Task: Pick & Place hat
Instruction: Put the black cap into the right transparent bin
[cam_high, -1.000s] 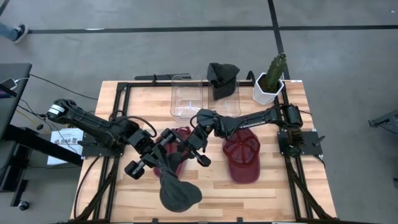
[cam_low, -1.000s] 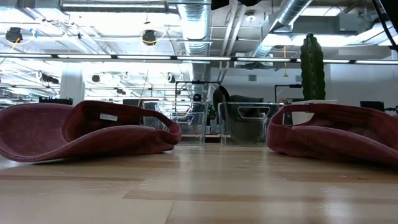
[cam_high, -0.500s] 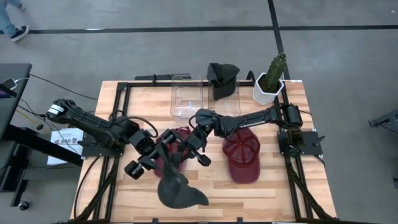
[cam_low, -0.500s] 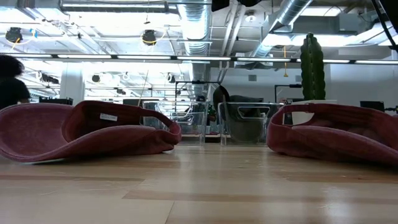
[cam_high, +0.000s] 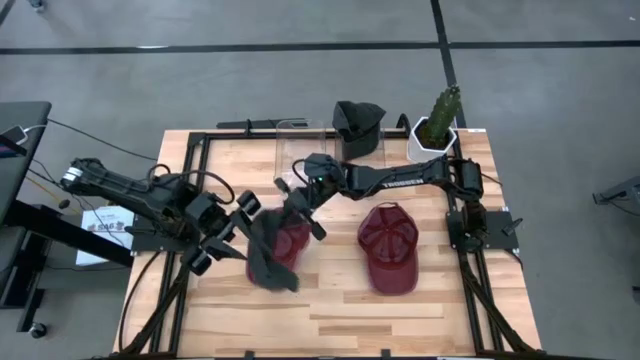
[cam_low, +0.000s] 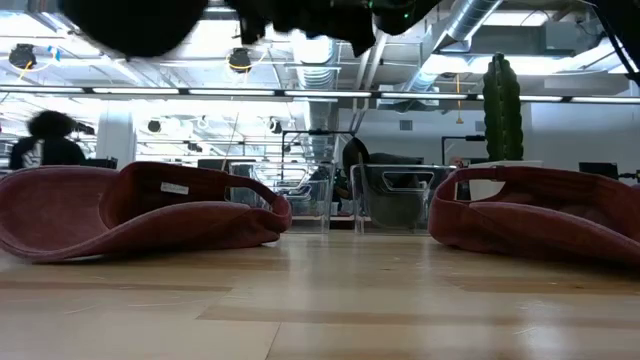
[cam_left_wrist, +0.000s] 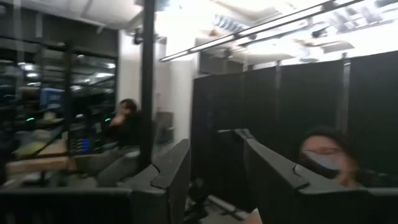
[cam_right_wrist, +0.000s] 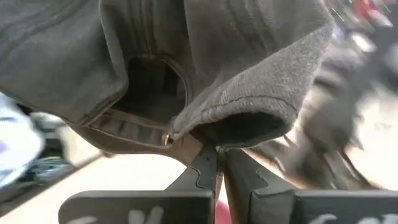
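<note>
A dark grey hat hangs in the air above the left maroon hat, with my right gripper shut on it. In the low view it shows as a dark shape at the top. The left maroon hat lies upside down on the wood. A second maroon hat lies upside down to the right. My left gripper stands open and empty, just left of the grey hat. My right gripper pinches the grey hat's rim between its two fingers, beside the cut-out at the hat's back. The cloth there is folded over, so several layers sit in the pinch. The hat is lifted clear of the table and droops slack toward the near left.
At the far edge stand a clear bin, a second clear bin holding a black hat and a potted cactus. A black frame runs along the table's sides. A person shows in the room behind.
My left gripper has opened, let go of the grey hat and drawn back toward the table's left edge. My right gripper has come down and gone toward the far edge, carrying the hat from near the front edge to above the left maroon hat.
</note>
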